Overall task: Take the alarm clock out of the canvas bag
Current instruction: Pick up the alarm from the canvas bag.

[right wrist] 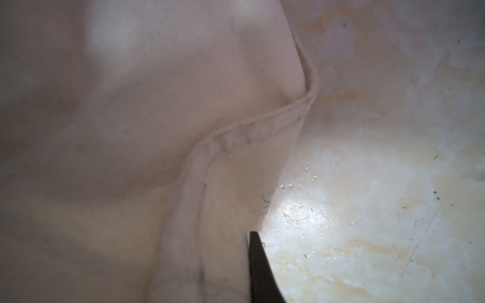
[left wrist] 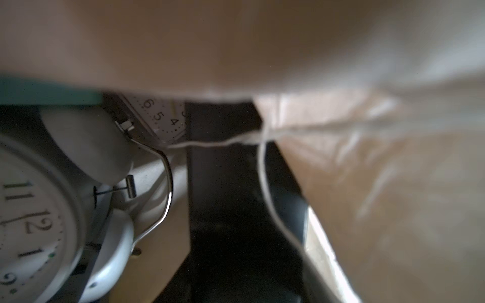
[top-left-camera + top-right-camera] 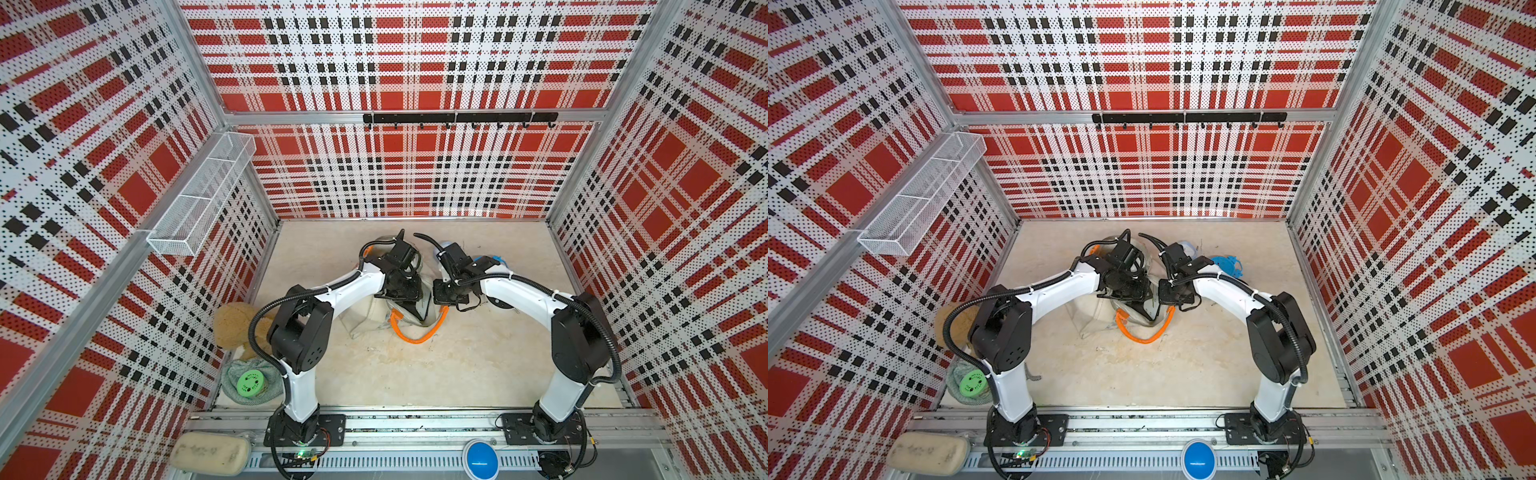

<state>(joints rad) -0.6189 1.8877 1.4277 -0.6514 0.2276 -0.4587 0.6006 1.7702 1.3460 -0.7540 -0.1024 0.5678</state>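
The cream canvas bag lies crumpled mid-table in both top views, its orange handle looping toward the front. My left gripper reaches into the bag's mouth. In the left wrist view a white twin-bell alarm clock lies inside the bag, beside one dark finger. The other finger is hidden, so the jaw gap does not show. My right gripper is shut on the bag's hemmed edge, with cloth pressed against its black finger.
A second clock dial shows partly behind the alarm clock. A tan plush toy and a green disc on a teal cloth sit by the left wall. A blue object lies behind the right arm. A wire basket hangs on the left wall.
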